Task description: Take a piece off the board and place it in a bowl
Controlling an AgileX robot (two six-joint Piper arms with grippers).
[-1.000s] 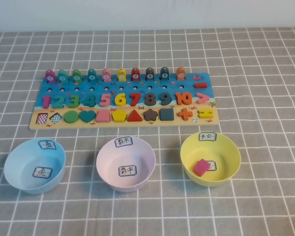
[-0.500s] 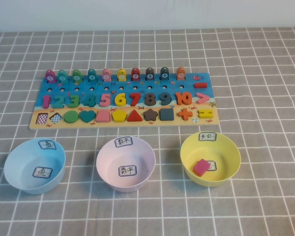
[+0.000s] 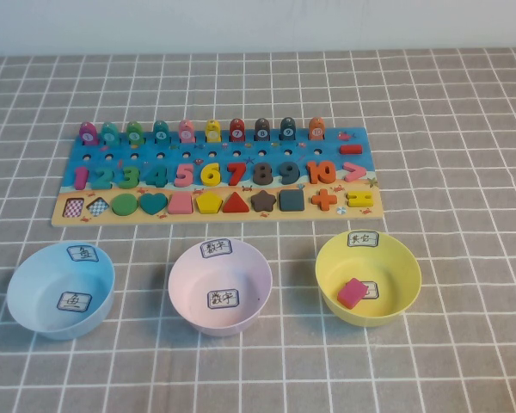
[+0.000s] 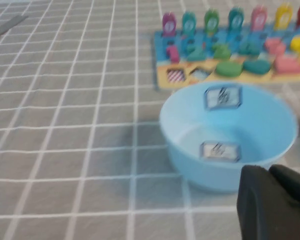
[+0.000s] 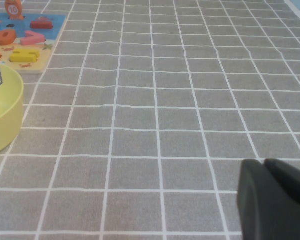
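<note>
A grey cloth with a white grid covers the counter (image 3: 464, 129). The left gripper (image 4: 277, 200) hangs near the light blue plastic bowl (image 3: 60, 290), its fingers pressed together and empty. The right gripper (image 5: 275, 197) hangs over bare cloth beside the yellow bowl (image 3: 368, 277); its fingers are not spread. The small flat green wooden numeral 3 (image 3: 130, 176) sits in the long blue wooden puzzle board (image 3: 215, 176). The pale pink round plastic bowl (image 3: 220, 286) stands between the other two bowls.
</note>
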